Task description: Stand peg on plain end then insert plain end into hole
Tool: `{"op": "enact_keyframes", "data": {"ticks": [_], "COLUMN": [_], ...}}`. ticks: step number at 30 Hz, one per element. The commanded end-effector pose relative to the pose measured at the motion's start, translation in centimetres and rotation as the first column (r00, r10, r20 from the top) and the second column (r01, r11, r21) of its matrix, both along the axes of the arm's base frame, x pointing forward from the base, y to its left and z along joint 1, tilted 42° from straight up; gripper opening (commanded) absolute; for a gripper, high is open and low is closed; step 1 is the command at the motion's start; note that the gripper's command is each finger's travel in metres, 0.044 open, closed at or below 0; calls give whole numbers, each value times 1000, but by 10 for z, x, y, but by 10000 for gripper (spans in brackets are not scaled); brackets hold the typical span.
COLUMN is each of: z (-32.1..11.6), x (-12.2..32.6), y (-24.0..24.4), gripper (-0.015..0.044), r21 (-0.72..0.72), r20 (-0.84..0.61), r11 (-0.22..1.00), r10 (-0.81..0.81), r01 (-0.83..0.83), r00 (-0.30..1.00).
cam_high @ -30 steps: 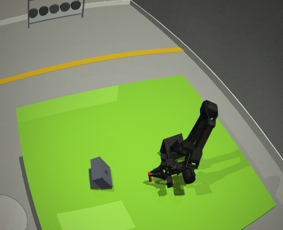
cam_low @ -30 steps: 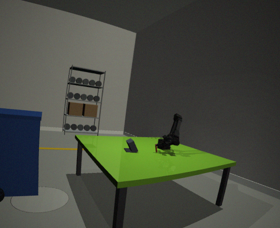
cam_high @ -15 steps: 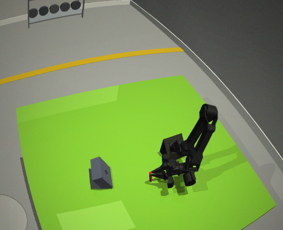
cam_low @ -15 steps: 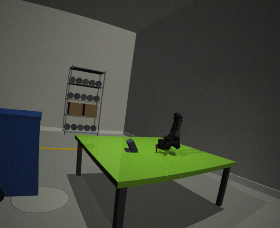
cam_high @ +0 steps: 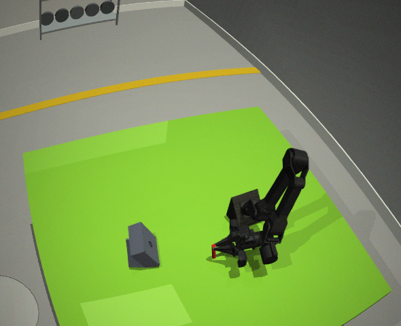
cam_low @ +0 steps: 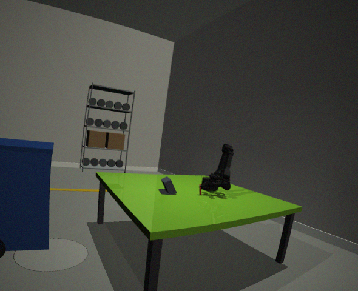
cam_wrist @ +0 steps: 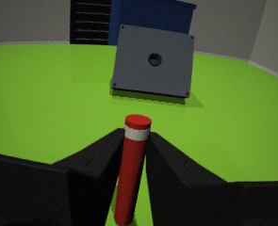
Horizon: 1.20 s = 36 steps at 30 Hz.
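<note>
A red peg [cam_high: 213, 253] [cam_low: 200, 190] [cam_wrist: 130, 174] is upright, with its white band near the top and its plain end down. My gripper [cam_high: 215, 247] [cam_wrist: 135, 137] is shut on the peg just below the band. The plain end is at or very near the table top; I cannot tell if it touches. The grey sloped panel [cam_high: 139, 240] [cam_low: 169, 186] [cam_wrist: 136, 56] stands apart from the peg, ahead of the gripper. Its face shows one empty round hole [cam_high: 150, 244] [cam_wrist: 155, 59], turned towards the gripper.
The green table [cam_high: 123, 196] [cam_low: 185, 216] [cam_wrist: 44, 94] bears the panel and the arm [cam_high: 281, 200] [cam_low: 224, 162]. The dark box-like part [cam_high: 245, 206] is the arm's own base. A blue bin [cam_low: 16, 194] and a shelf rack [cam_low: 105, 117] stand off the table.
</note>
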<state>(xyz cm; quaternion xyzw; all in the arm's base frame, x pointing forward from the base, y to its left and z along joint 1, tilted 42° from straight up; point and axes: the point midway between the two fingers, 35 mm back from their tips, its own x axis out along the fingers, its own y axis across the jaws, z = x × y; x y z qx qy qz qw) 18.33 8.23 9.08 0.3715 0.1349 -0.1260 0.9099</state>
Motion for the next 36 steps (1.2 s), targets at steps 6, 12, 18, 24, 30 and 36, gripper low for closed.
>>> {"op": "enact_keyframes", "data": {"ticks": [6, 12, 18, 24, 30, 36], "z": [0, 0, 0, 0, 0, 0], "x": [-2, -3, -5, -6, -6, -7], "y": [1, 3, 4, 5, 5, 6], "gripper": [49, 49, 49, 49, 49, 49], "r21": [4, 13, 20, 24, 27, 29], "r20": [2, 6, 13, 21, 29, 37], "r11": [1000, 1000, 1000, 1000, 999, 999], "r10": [-2, -5, -11, -19, -27, -36], "r01": [2, 5, 11, 19, 27, 35], "r00": [1000, 1000, 1000, 1000, 999, 999]}}
